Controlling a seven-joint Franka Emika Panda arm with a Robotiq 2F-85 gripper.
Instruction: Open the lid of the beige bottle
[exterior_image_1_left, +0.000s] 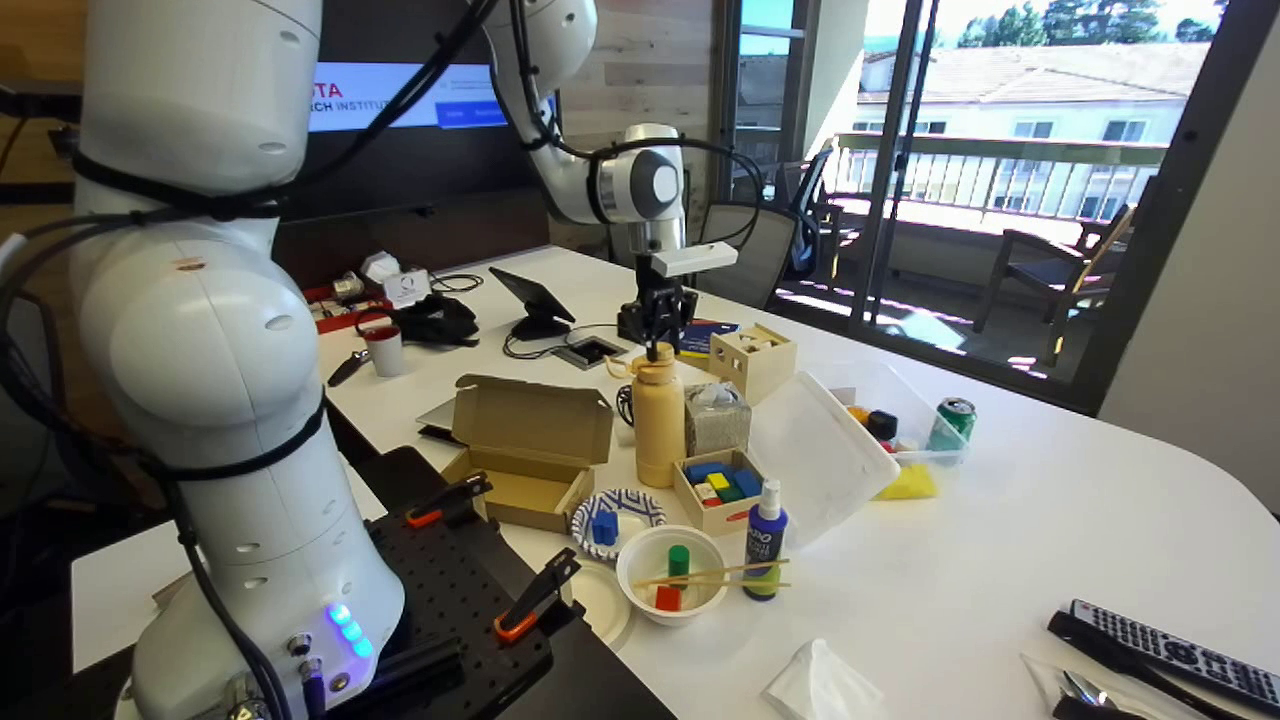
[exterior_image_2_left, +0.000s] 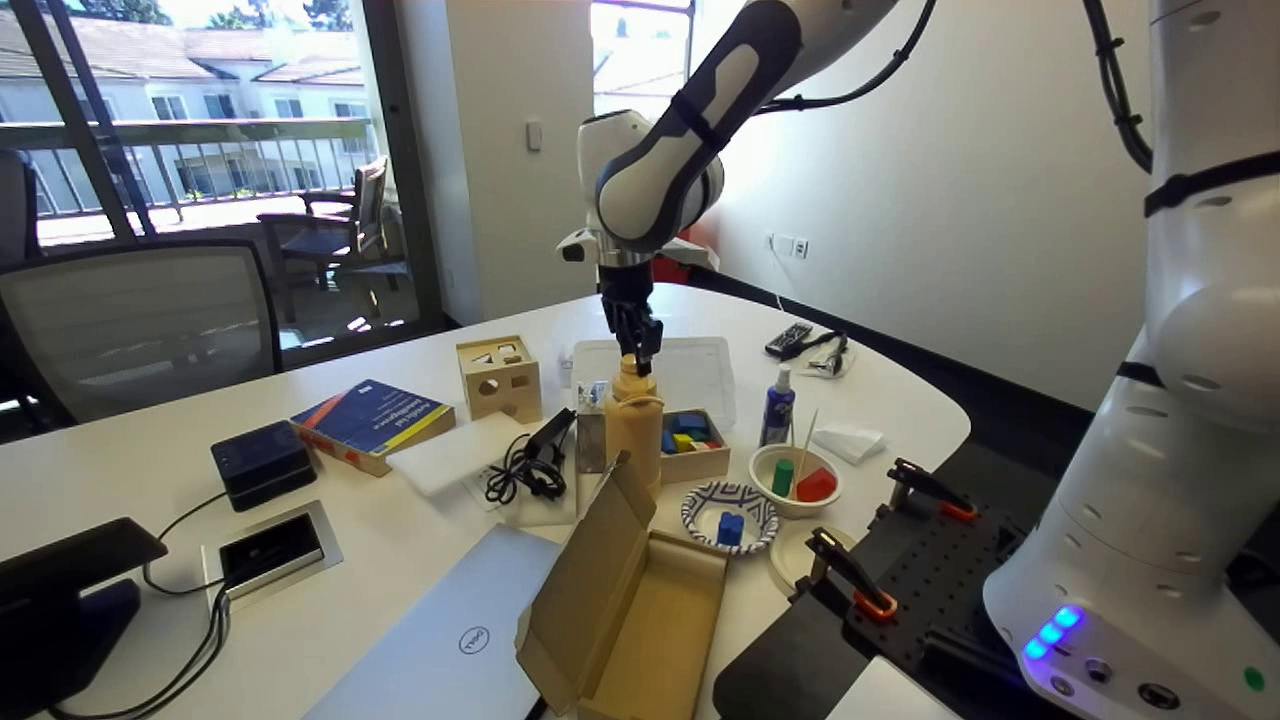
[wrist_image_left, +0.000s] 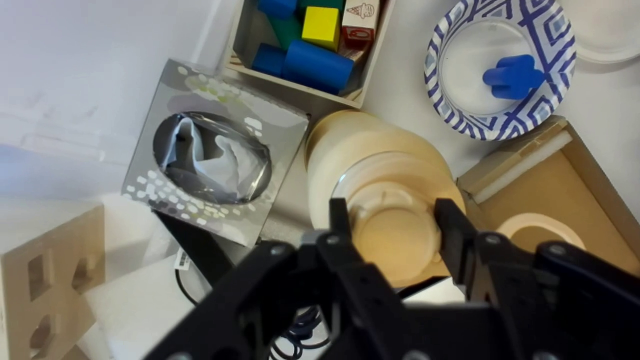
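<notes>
In the wrist view, the black fingers (wrist_image_left: 340, 215) are so close to the lid (wrist_image_left: 397, 240) that I can't tell if they touch it. The left edge cuts off the wooden shape sorter (wrist_image_left: 59, 297). In an exterior view, the cardboard box (exterior_image_2_left: 590, 575) hides some of the bottom of the beige bottle (exterior_image_2_left: 635, 435), and the laptop (exterior_image_2_left: 430, 620) runs off the lower edge.

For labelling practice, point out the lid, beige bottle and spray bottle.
Lid (wrist_image_left: 397, 237), in the wrist view: top.
Beige bottle (exterior_image_1_left: 660, 427), in an exterior view: body.
Spray bottle (exterior_image_2_left: 777, 411), in an exterior view: body.

A white table (exterior_image_1_left: 1000, 560) carries the beige bottle (exterior_image_1_left: 660, 430), laptop (exterior_image_2_left: 430, 650), perhaps tissue (exterior_image_1_left: 822, 688).
</notes>
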